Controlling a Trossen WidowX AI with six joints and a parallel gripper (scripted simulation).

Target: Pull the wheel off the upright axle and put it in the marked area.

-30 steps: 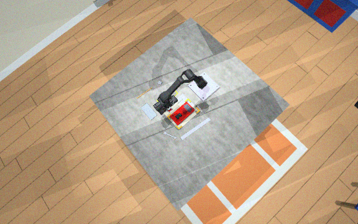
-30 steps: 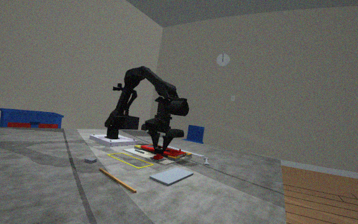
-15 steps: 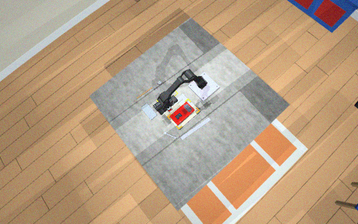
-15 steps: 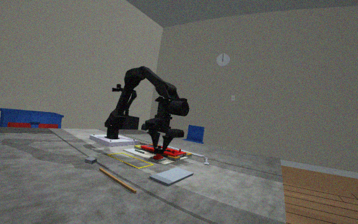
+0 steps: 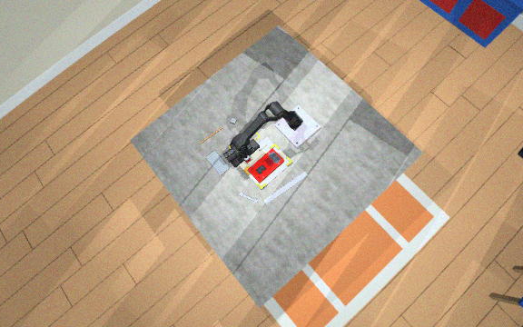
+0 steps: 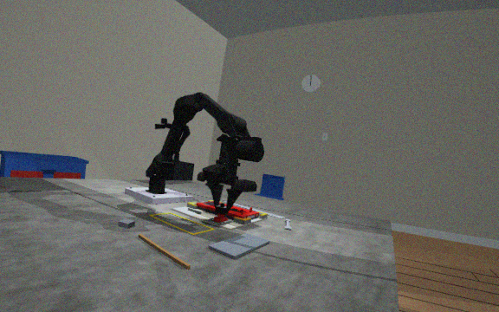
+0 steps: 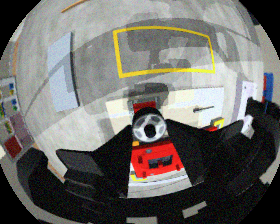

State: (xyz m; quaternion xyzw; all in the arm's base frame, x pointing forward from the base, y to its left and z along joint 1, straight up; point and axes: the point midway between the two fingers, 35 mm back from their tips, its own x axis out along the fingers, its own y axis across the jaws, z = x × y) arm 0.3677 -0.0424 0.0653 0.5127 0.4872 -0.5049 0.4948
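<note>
My gripper (image 6: 222, 211) (image 7: 148, 124) points down and is shut on the wheel. The wheel (image 7: 150, 121), black with a silver spoked face, sits between the fingertips in the wrist view, above a small red base (image 6: 220, 219) (image 7: 144, 105). The axle is not clearly visible, and whether the wheel is still on it I cannot tell. The marked area, a yellow outline (image 6: 172, 224) (image 7: 117, 54), lies flat on the table to one side of the gripper, with nothing seen inside it; the arm hides much of it in the top view.
A red block assembly (image 5: 266, 166) (image 7: 153, 160) lies close beside the gripper. A grey-blue plate (image 5: 218, 163) (image 6: 238, 246) (image 7: 63, 72), an orange stick (image 5: 211, 135) (image 6: 164, 251), a small grey block (image 5: 233, 121) (image 6: 126, 223) and a long white bar (image 5: 285, 187) lie around.
</note>
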